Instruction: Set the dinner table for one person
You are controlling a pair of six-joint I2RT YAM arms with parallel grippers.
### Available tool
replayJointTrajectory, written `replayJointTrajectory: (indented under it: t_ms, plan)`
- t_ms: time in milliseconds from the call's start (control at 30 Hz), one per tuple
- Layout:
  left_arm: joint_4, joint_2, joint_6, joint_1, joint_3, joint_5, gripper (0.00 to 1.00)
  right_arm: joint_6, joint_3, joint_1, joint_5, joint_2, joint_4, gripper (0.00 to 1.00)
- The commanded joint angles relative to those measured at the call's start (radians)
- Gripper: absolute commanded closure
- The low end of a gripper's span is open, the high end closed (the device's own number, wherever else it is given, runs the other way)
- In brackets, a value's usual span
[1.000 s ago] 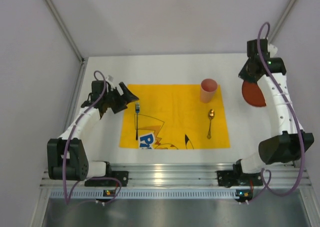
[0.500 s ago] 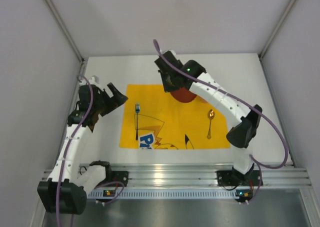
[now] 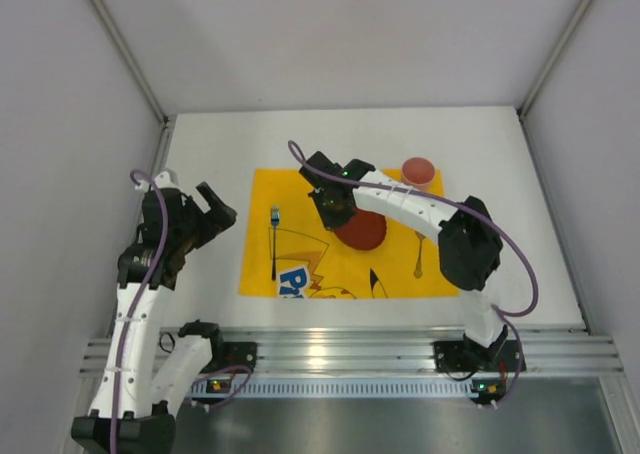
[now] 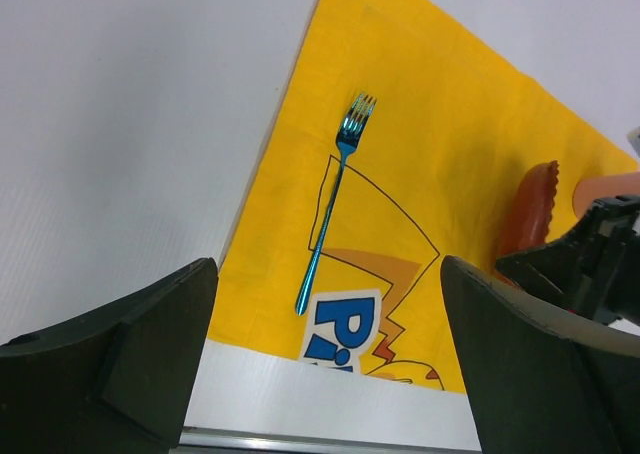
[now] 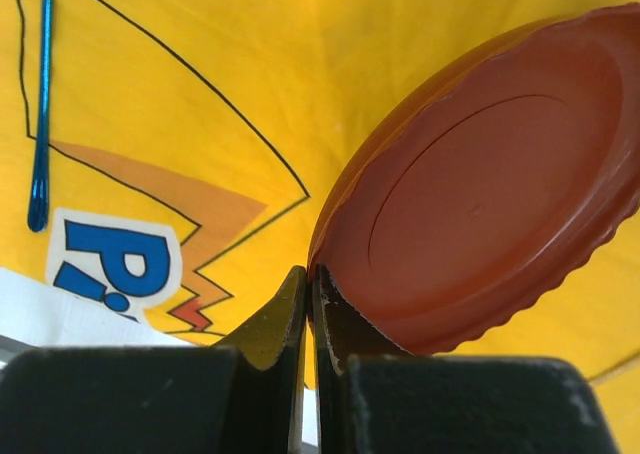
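Right pincer (image 5: 309, 279) gripping one plate (image 5: 480, 194), one fork (image 4: 329, 212), one cup (image 3: 418, 170), seemingly one spoon (image 3: 418, 265)

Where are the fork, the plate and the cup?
fork (image 4: 330, 202): left wrist view, middle of its handle.
plate (image 5: 490, 194): right wrist view, centre of its face.
cup (image 3: 418, 167): top external view, its mouth.

A: In the middle of the dinner table (image 3: 500, 264)?
B: Only the cloth (image 3: 400, 279), lying flat.
A: And on the cloth?
B: On its left part, the fork (image 3: 274, 246), tines toward the far side. On its right part, the spoon (image 3: 418, 264), with the cup (image 3: 418, 169) behind it at the far right corner.
A: Between fork and spoon?
B: The plate (image 3: 365, 232), tilted over the middle, rim pinched in the right gripper (image 5: 309, 289). Hard to say whether touching the cloth.
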Motion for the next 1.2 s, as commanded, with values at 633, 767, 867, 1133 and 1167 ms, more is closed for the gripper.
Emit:
replayJointTrajectory:
  t_ms: [633, 767, 867, 1133, 1167]
  plan:
    - [-0.141, -0.128, -0.048, 0.005, 0.052, 0.032, 0.02, -0.053, 0.123, 0.024, -0.138, 0.073, 0.111, 0.13]
    - [-0.067, -0.076, -0.026, 0.005, 0.046, 0.046, 0.01, -0.116, 0.064, 0.035, -0.137, -0.193, 0.140, 0.02]
    - [0.030, 0.004, -0.014, 0.005, 0.044, 0.067, 0.01, -0.146, -0.076, 0.049, -0.137, -0.379, 0.216, 0.00]
    - [0.214, 0.332, 0.032, 0.003, 0.156, -0.046, 0.01, 0.152, -0.701, 0.073, 0.216, -1.166, 0.301, 0.00]
    - [0.246, 0.370, 0.043, 0.003, 0.178, -0.049, 0.02, 0.207, -0.745, 0.073, 0.219, -1.306, 0.274, 0.00]
